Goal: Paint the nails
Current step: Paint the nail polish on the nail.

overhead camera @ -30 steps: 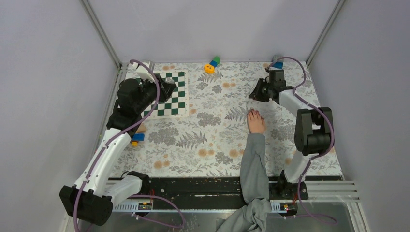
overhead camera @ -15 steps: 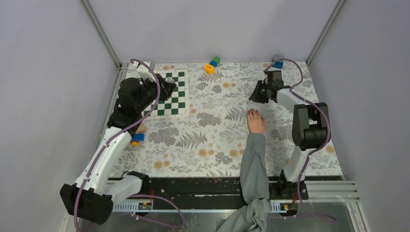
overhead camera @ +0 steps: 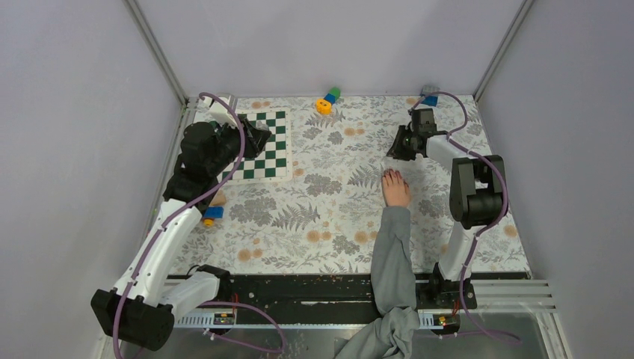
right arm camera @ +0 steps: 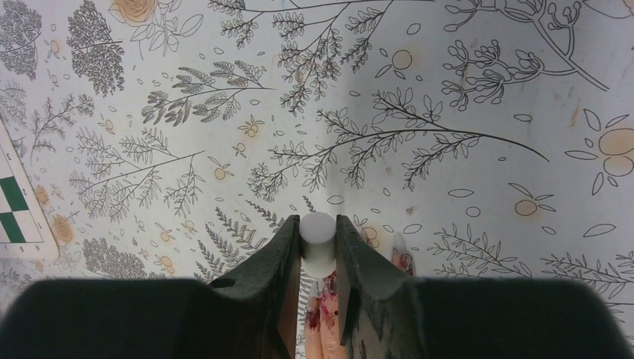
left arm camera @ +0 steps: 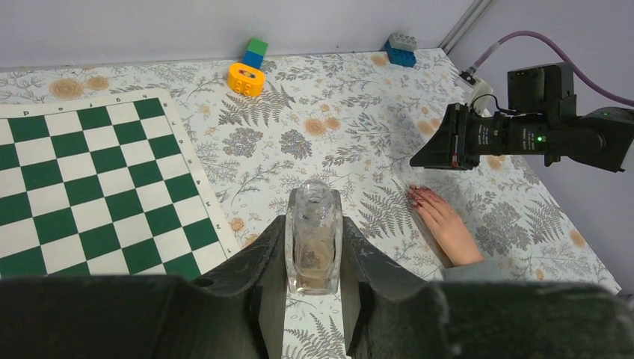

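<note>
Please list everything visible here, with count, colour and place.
tablecloth: 1, floral, under everything
chessboard mat: 1, green-white, far left
block stack: 1, orange-blue-green, far edge
brick: 1, blue-grey, far right corner
block: 1, blue-orange, left side, nearer than mat
glass bottle: 1, clear, in left gripper
cap: 1, white, in right gripper
human hand: 1, bare, grey sleeve, centre-right
nails: several, dark red, on that hand
left gripper: 1, black, by the mat
right gripper: 1, black, near the nails

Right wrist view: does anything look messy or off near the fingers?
Yes. Dark red blotches spot the skin of a finger just below the right gripper, well beyond the nails. It looks like stray polish.
</note>
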`<state>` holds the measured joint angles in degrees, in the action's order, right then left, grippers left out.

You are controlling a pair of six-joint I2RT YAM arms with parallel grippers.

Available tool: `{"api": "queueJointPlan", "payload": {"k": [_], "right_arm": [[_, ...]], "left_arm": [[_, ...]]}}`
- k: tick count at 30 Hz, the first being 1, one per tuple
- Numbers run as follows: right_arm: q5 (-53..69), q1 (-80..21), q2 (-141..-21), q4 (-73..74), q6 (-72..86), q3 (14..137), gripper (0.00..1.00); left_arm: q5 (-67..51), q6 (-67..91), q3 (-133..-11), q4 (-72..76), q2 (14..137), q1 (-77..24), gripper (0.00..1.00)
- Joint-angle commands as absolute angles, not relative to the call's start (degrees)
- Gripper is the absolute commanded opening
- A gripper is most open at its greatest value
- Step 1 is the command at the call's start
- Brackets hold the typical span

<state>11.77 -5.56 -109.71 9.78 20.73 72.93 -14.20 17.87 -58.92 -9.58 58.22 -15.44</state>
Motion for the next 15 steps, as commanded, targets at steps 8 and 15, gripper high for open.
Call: {"api": "queueJointPlan", "payload": {"k": [8,15], "right_arm": [[8.1,-6.8,-111.2,13.4,21.1,77.1,0.0],[6.2,-7.1,-110.9,13.5,22.1,76.6,0.0]], "left_arm": [[-12.9,18.5,-60.6,-7.3,56.9,-15.3,0.0],[-12.9,18.2,-60.5,-7.3,56.6,-15.3,0.0]]}}
